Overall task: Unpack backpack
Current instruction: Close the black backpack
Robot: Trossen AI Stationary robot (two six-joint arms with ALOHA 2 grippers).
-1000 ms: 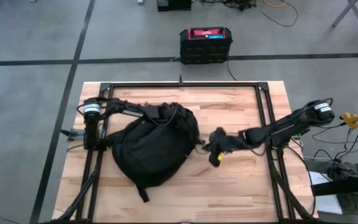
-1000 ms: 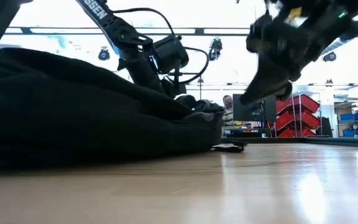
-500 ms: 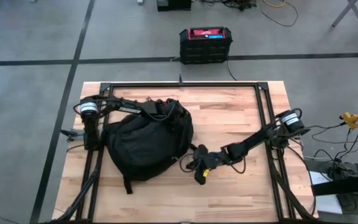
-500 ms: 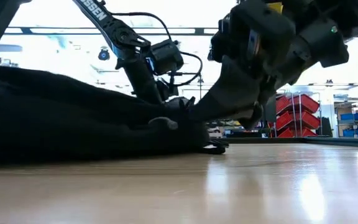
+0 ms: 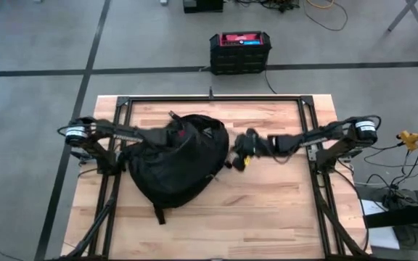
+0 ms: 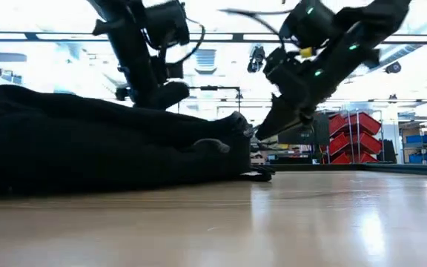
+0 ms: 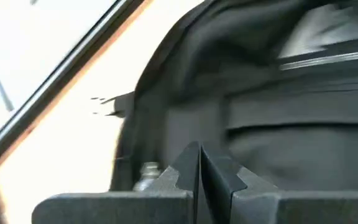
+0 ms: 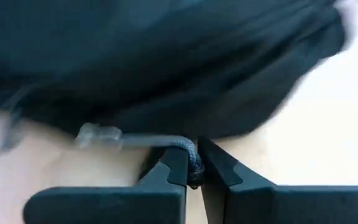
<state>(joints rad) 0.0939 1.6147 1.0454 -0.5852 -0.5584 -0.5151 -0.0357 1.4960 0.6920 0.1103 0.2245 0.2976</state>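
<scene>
The black backpack (image 5: pixel 176 167) lies flat on the wooden table, left of the middle, with a strap tail (image 5: pixel 158 214) trailing toward the near edge. My right gripper (image 5: pixel 231 161) is at the backpack's right side, shut on a dark pull cord (image 8: pixel 157 141) that runs to a metal zip slider (image 8: pixel 98 133). My left gripper (image 5: pixel 171 135) is over the backpack's far left part, with its fingers shut (image 7: pixel 199 155) right at the black fabric. I cannot tell whether any fabric is between them. My right gripper pinches the free end of the pull cord (image 8: pixel 193 163) between its two fingers, at their tips. It comes from the table's right, slanting down. The cord runs from the fingers to the zip slider on the backpack's edge, just above the table.
A black metal frame (image 5: pixel 212 98) borders the table's far side and runs down both sides. A black-and-red box (image 5: pixel 240 51) stands on the floor beyond the far edge. Bare wood (image 5: pixel 267 217) lies near and right of the backpack.
My right gripper swung toward the near left along the backpack's right side. It then came back toward the far edge, to the backpack's right side. The left arm drew back toward the table's left. The backpack shifted and turned a little, and its strap tail swung.
</scene>
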